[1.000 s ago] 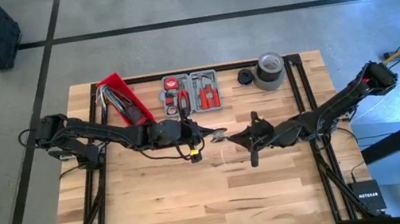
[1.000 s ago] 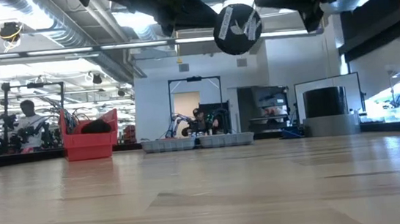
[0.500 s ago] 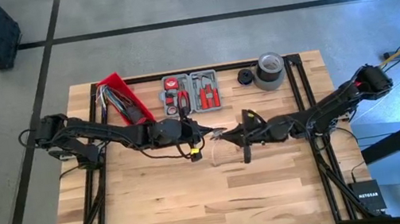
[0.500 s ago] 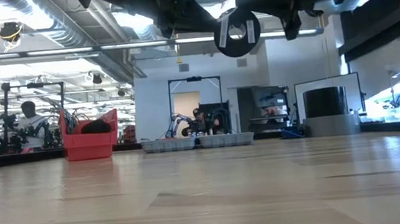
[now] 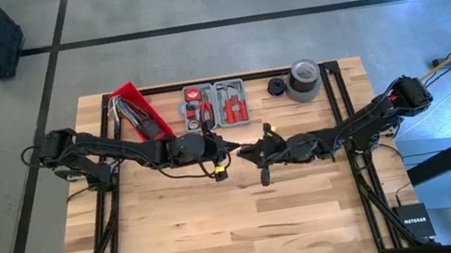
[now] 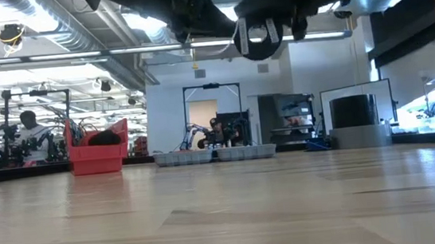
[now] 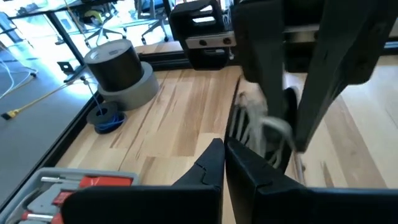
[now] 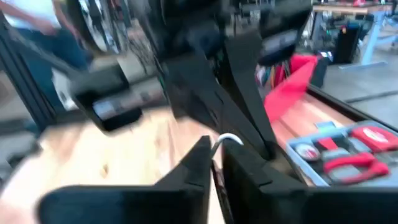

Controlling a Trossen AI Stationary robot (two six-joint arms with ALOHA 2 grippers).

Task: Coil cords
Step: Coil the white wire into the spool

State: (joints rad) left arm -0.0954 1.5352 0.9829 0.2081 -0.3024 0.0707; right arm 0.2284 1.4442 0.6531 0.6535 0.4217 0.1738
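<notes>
1. Both grippers meet above the middle of the pale wooden table: the left gripper, its fingers pressed together, reaches in from the left; the right gripper reaches in from the right, its fingers a narrow gap apart.
2. Behind them stand a red plastic bin, a grey open tool case with red-handled tools, and a grey roll of tape (a small black coil just beside it).
3. Loops of the thin white cord hang between the two grippers, raised off the table; who grips it I cannot tell.
</notes>
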